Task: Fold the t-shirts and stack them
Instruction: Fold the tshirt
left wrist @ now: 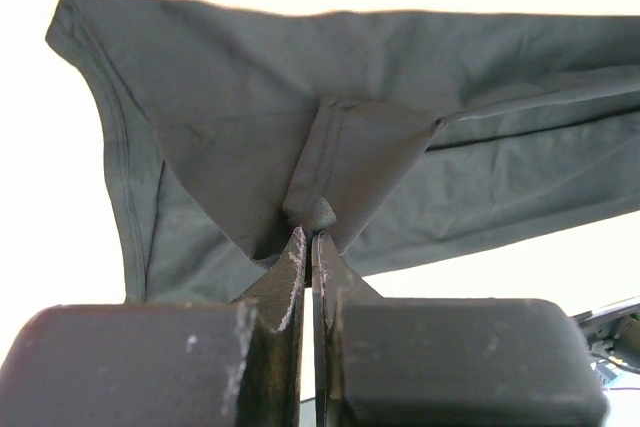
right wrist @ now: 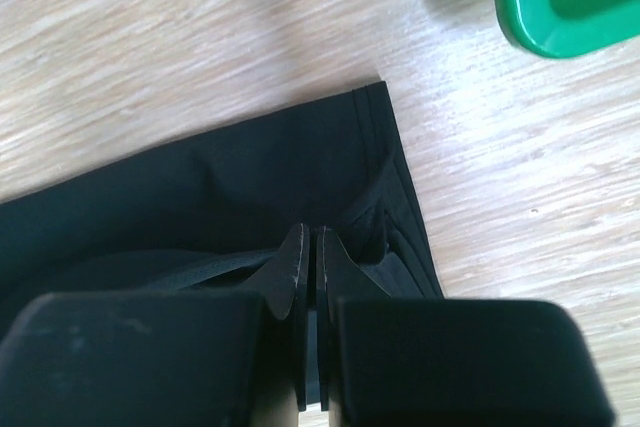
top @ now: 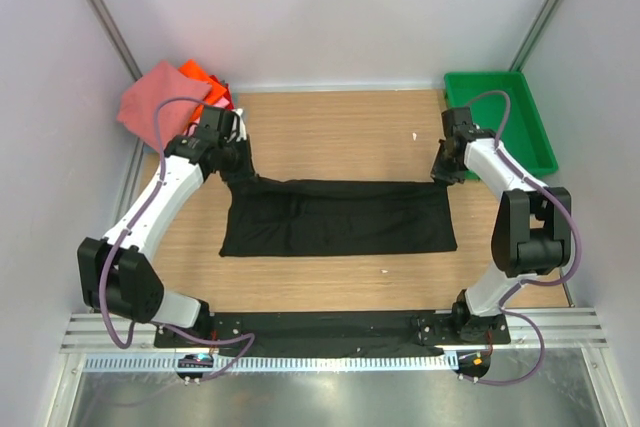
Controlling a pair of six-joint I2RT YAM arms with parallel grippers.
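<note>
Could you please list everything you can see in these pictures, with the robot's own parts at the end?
black t-shirt: one, black, folded into a long strip across the middle of the table, its two far corners pinched
salmon-pink shirt: one, salmon-pink, far left corner, hanging past the table edge
orange-red shirt: at least one, orange-red, far left corner, beside the salmon-pink one and partly hidden by the left arm
green tray: one, green, far right corner; nothing visible inside
white speck: one, white, on bare wood near the tray
table: one, light wood
left gripper: one, black, shut on the shirt's far left corner
right gripper: one, black, shut on the shirt's far right corner
</note>
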